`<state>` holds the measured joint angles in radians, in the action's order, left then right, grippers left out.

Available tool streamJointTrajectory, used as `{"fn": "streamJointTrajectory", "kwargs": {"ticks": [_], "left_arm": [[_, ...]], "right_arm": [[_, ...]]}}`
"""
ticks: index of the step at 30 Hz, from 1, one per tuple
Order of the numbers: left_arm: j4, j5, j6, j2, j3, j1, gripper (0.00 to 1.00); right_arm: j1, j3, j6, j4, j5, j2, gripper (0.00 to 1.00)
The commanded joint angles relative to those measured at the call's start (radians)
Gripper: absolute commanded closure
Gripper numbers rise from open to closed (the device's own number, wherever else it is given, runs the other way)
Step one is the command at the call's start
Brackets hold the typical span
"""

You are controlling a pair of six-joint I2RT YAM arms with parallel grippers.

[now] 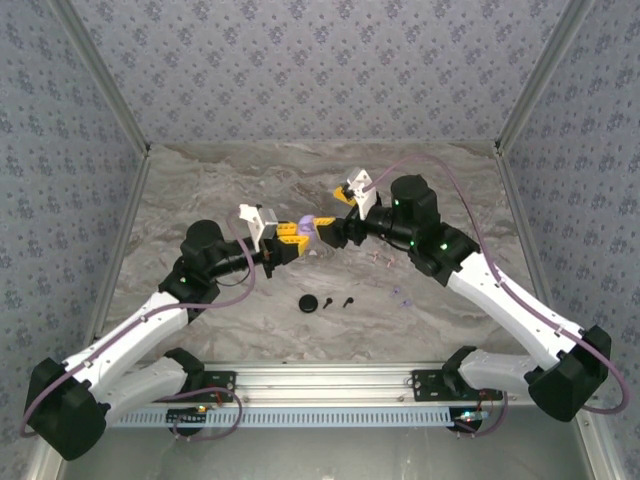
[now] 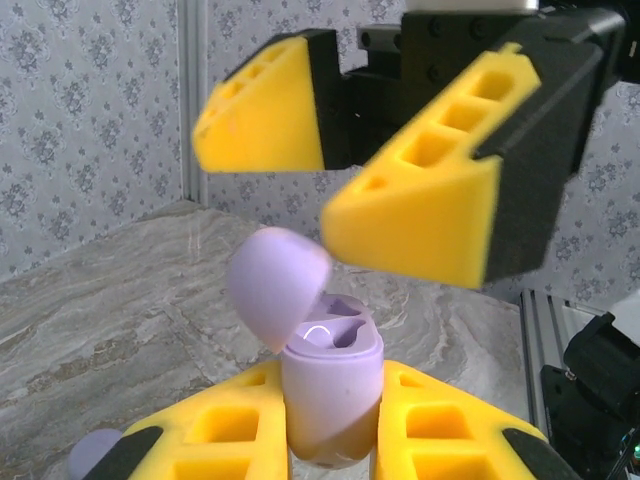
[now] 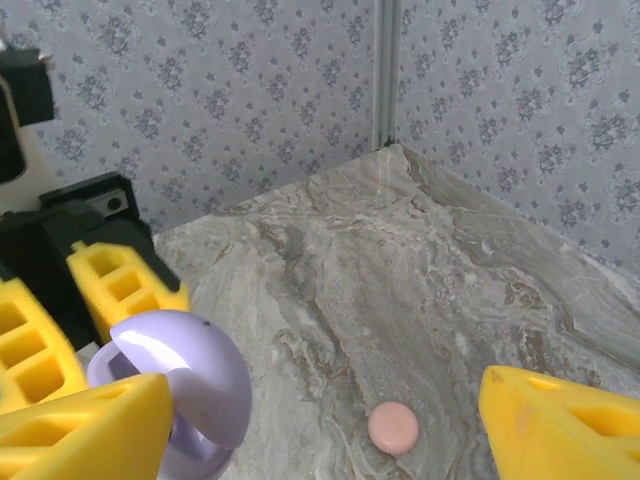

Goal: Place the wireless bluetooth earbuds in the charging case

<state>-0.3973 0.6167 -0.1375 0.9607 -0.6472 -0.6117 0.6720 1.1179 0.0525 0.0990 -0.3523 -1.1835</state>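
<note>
- From the top camera: the left end effector [image 1: 291,240] and the right end effector [image 1: 332,232] meet nose to nose above the middle of the surface [image 1: 240,180], with the purple charging case [image 1: 310,228] raised between them. I'd say it's lifted so the other arm can work on it freely.
- Down on the surface, nearer the bases, a black round case [image 1: 308,303] lies with two black earbuds [image 1: 347,301] just beside it, well apart from the purple one. They're loose, not yet in any case.
- Left wrist camera: the left end effector [image 2: 330,445] is clamped tight on the lower body of the charging case [image 2: 330,385], holding it upright. The lid [image 2: 278,290] is flipped open and tipped to the left, so the wells face up.
- There are shapes in those wells, but whether earbuds are seated in them I can't tell.
- The right end effector [image 2: 300,185] hangs just above the open case, jaws apart, nothing in them.
- Right wrist camera: the right end effector [image 3: 320,430] is wide open and empty, and its left finger sits right against the domed lid [image 3: 190,375]. That looks placed to steady or press the lid.
- Behind it, the left end effector [image 3: 75,320] braces the case.
- A pink round case [image 3: 393,428] lies flat on the surface below, untouched.
</note>
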Motion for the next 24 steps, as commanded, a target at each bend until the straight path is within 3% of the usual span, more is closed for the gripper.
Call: {"fn": "streamJointTrajectory", "kwargs": {"ticks": [1, 11, 19, 24], "left_arm": [[-0.042, 0.031, 0.025, 0.0, -0.053, -0.01, 1.0], [-0.027, 0.0, 0.032, -0.002, -0.036, -0.01, 1.0], [-0.067, -0.019, 0.032, -0.029, 0.005, -0.011, 1.0], [-0.047, -0.023, 0.043, -0.058, 0.009, -0.013, 1.0]], "right_arm": [[-0.011, 0.046, 0.014, 0.027, 0.0, -0.025, 0.18], [-0.05, 0.054, -0.062, 0.113, 0.037, 0.071, 0.17], [-0.14, 0.043, -0.424, 0.558, 0.245, 0.135, 0.18], [-0.212, -0.069, -0.633, 0.73, 0.274, 0.115, 0.24]]}}
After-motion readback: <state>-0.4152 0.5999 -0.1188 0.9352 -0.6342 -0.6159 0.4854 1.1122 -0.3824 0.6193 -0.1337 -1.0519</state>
